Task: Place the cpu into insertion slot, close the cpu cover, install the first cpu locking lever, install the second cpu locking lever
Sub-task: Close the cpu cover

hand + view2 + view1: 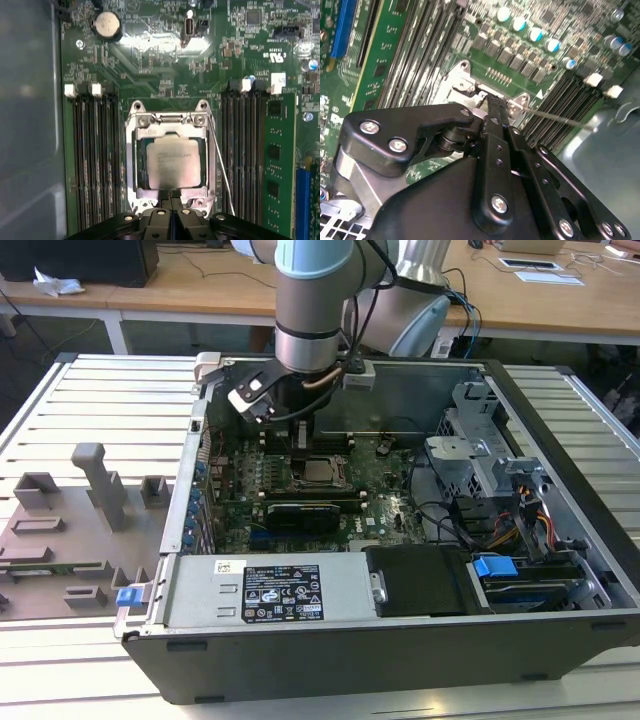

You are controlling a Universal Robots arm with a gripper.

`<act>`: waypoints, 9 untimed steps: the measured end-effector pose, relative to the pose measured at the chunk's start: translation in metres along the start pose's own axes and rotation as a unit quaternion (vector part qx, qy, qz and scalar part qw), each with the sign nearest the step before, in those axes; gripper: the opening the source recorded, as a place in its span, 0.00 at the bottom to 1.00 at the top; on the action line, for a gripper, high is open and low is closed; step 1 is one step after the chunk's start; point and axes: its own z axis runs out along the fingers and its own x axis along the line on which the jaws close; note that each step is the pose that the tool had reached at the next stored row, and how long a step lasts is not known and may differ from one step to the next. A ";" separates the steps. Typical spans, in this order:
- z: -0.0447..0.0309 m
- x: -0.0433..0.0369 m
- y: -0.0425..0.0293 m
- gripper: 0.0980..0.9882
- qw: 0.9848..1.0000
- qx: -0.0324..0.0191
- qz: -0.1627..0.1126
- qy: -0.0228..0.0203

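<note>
- The cpu [172, 162] lies flat in the insertion slot [318, 472], with the cpu cover [136, 165] down over its edges.
- The pincer [170, 196] is clenched on nothing, its tips at the cover's edge.
- 1 thin wire lever [221, 170] stands free beside the slot (probably springy and slippery, so best caught near its end).

Even light is brightening the slatted table [100, 390], while the computer case [420, 645] interior is sitting darker. Glare is whitening part of the green motherboard [160, 45].
</note>
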 end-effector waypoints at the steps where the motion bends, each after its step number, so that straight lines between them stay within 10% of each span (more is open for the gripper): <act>1: 0.0007 0.0000 -0.0019 0.01 1.000 0.000 0.000 0.000; 9: 0.0025 0.0002 0.0075 0.01 1.000 0.000 0.000 0.001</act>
